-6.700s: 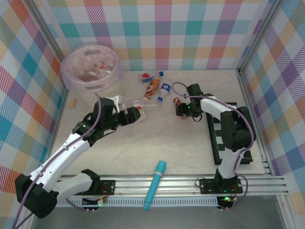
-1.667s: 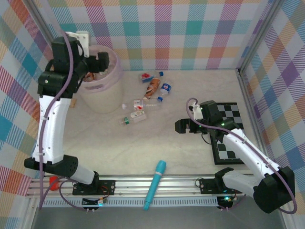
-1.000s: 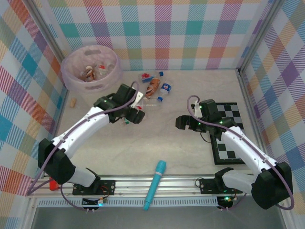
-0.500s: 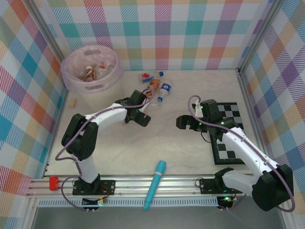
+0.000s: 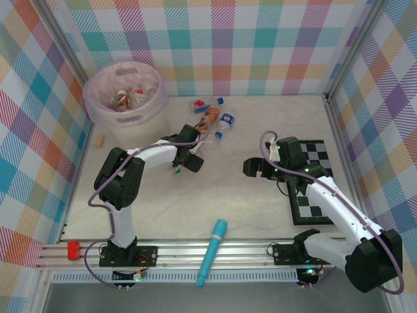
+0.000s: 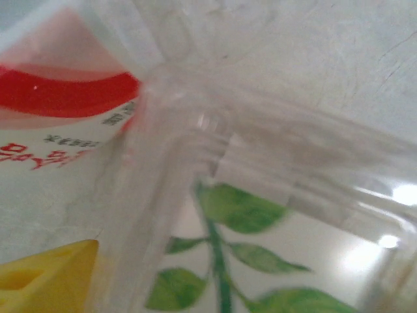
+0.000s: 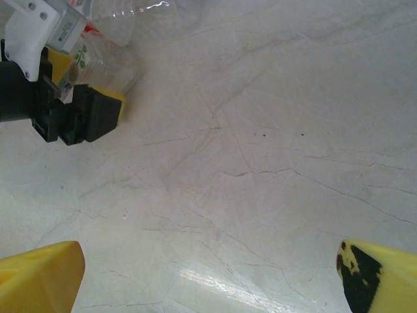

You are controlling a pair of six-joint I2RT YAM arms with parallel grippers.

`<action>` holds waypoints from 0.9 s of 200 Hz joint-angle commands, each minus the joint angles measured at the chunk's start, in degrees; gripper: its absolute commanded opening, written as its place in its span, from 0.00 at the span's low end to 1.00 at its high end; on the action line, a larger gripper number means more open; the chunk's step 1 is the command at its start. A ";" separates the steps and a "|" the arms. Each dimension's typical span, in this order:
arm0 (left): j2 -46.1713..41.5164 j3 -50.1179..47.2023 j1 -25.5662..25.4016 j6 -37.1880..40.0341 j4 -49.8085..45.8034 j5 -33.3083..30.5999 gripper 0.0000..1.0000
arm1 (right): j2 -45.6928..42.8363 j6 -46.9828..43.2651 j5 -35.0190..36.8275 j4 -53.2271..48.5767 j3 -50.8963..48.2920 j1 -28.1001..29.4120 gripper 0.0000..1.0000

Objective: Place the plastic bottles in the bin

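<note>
— Plastic bottles (image 5: pixel 210 117): where are we seeing them lying?

— We are seeing one group lying on the table (image 5: pixel 195 208) near the far wall, just right of the bin (image 5: pixel 104 116). Several more are lying inside the bin, which is standing at the far left corner. One clear bottle with a green-leaf label (image 6: pixel 260 261) is lying a little nearer, at the left pincer (image 5: pixel 189 162), just beside a red-labelled bottle (image 6: pixel 58 111).

— How are we reading the left pincer?

— In the right wrist view we are finding its yellow pads (image 7: pixel 57 70) standing on either side of that clear bottle, which is resting on the table. Whether they are pressing on it we cannot tell.

— And the right pincer (image 5: pixel 249 168)?

— It is hovering over the table, to the right of the left pincer and apart from every bottle, with its fingers spread wide; we are seeing its yellow fingertips (image 7: pixel 39 274) at the lower corners of its own view. Beside it the chequered board (image 5: pixel 322 150) is lying by the right wall, and a teal cylinder (image 5: pixel 214 251) is lying at the near edge.
</note>
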 commanded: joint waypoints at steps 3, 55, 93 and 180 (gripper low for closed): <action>-1.70 1.21 0.23 -1.40 -1.83 0.48 0.77 | 0.05 -0.31 -0.39 -0.08 -0.89 -0.50 0.99; -5.64 2.39 -0.89 -2.12 -5.97 -0.93 0.61 | 0.93 -0.30 -0.88 0.49 -0.45 -0.51 0.99; -11.63 5.51 -1.68 -3.30 -10.73 2.37 0.57 | 0.89 -0.30 -0.70 0.34 -0.48 -0.55 0.99; -26.95 23.08 -0.28 -5.65 -17.69 6.03 0.40 | 1.55 0.31 -1.34 1.36 -0.44 -0.53 0.99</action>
